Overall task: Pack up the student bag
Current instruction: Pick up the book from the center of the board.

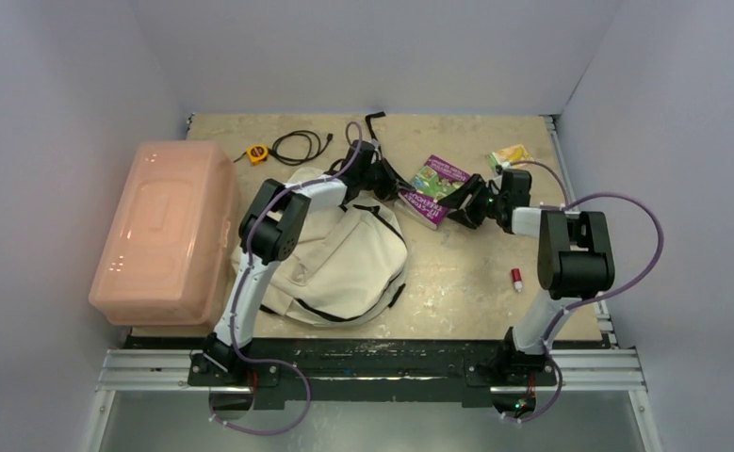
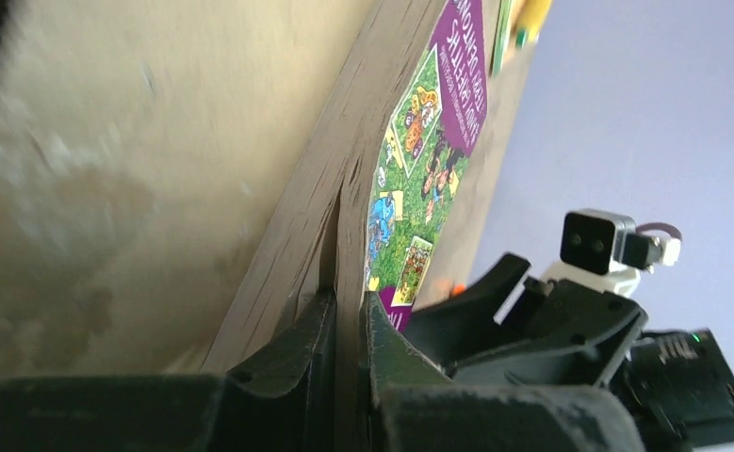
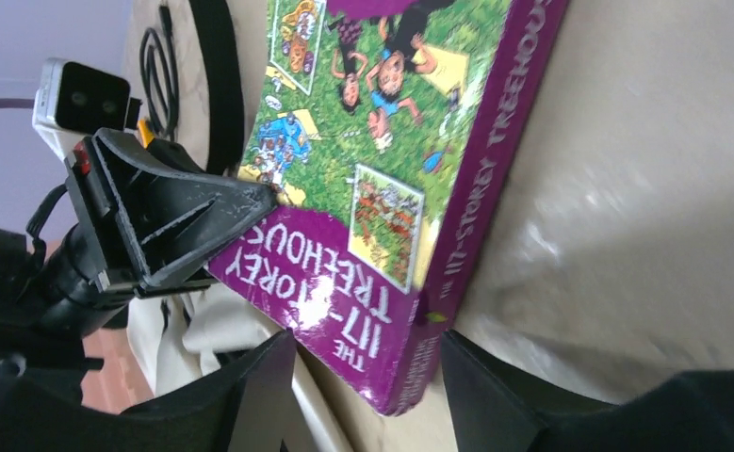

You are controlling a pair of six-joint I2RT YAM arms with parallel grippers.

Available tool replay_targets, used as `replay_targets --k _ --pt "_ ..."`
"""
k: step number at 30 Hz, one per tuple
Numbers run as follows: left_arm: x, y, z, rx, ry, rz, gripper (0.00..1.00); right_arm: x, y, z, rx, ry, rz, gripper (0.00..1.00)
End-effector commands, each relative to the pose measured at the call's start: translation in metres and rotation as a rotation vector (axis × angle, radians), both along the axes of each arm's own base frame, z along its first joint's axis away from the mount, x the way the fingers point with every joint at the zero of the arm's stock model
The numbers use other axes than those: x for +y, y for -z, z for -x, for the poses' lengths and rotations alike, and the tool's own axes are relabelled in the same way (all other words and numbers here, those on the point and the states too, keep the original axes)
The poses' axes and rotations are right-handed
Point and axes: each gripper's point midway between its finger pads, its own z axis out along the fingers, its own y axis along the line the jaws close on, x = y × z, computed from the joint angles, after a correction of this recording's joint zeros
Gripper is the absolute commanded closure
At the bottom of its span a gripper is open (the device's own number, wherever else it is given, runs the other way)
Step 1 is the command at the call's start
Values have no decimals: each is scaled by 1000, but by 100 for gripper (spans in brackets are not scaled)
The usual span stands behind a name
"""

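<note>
Far left: pink bin [image 1: 165, 226], rigid translucent plastic with its lid on, so not the target. Just beside it the student bag [image 1: 349, 268] lies slumped on the table [image 1: 457, 282], close to the left arm's base. It's soft cream canvas, rounded, with black zip trim and straps. Can't tell from above whether the mouth is unzipped. Behind it at the back edge are a yellow tape measure [image 1: 257, 153] and a coiled black cable [image 1: 301, 143].

Step in hand, as I read it: grabbing the book [image 1: 435, 185], just beside the bag's top right, to load it.
- Left gripper [image 2: 349, 315] is pinched together on the thin front-cover edge. The cover is parted slightly from the page block, and a wedge gap shows in the left wrist view.
- Right gripper [image 3: 365, 344] has its jaws apart, straddling the book's corner at the spine end. Neither finger is clearly touching.

The book is a thick rectangular paperback with a glossy green cartoon cover and a purple spine. The block looks stiff but the cover is floppy, so a grip on the cover alone will probably bend it.

Next move needs the right jaws closed across the full thickness, then a two-arm lift leftward to the bag — limp canvas will likely need holding open.

Far right: a yellow-green packet [image 1: 510, 155] and a small red-capped cylinder [image 1: 516, 277].
</note>
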Motion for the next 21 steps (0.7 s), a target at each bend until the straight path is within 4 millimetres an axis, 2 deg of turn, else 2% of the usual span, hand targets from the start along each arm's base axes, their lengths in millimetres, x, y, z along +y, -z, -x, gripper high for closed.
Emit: replay_targets --k 1,4,7,12,14,16,19,21 --pt "-20 -62 43 50 139 184 100 -20 0 29 -29 8 -37 35" --pt "-21 -74 52 61 148 216 100 -23 8 46 -16 15 -72 26" --pt "-27 -80 61 69 179 237 100 -19 10 49 -23 2 -111 16" --pt "-39 -84 79 86 235 254 100 -11 5 36 -88 -14 -226 17" --pt "-39 -83 83 93 247 247 100 -9 -2 31 -139 -6 -259 24" --pt "-38 -81 86 98 257 244 100 -9 -18 24 -223 11 -303 32" --pt "-38 -76 89 93 273 220 100 -9 -30 22 -282 34 -353 51" --pt "-36 -72 91 92 285 192 100 -10 -35 20 -307 52 -377 59"
